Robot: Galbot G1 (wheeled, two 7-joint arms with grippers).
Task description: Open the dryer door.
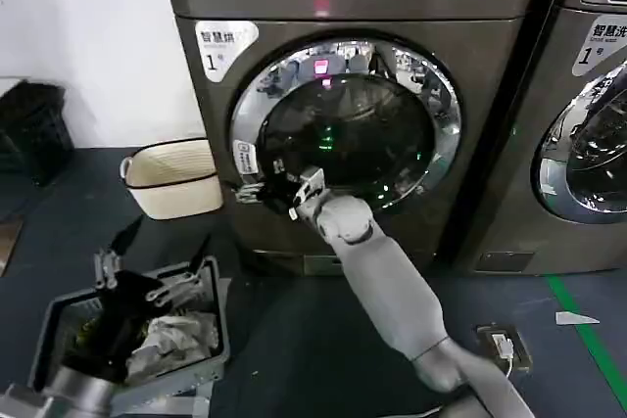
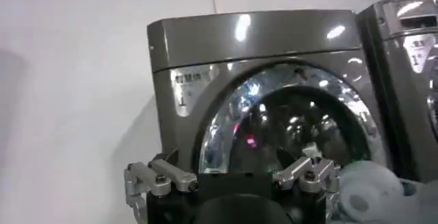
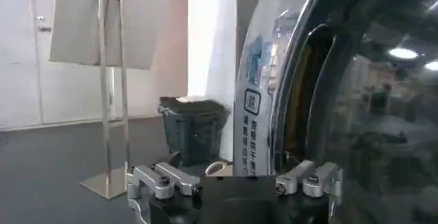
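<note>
The floor (image 1: 294,340) is dark blue-grey, with a green line (image 1: 588,330) on the right. The wall (image 1: 88,36) behind is white. A cream basket (image 1: 174,178) stands on the floor by the wall, and a black crate (image 1: 29,129) is further left. A sign board on a metal stand (image 3: 109,75) stands on the floor, with a pale door (image 3: 20,47) behind it.

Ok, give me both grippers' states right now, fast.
Left gripper: open, holding nothing, low above the grey bin.
Right gripper: at the left edge of the dryer door; open.
</note>
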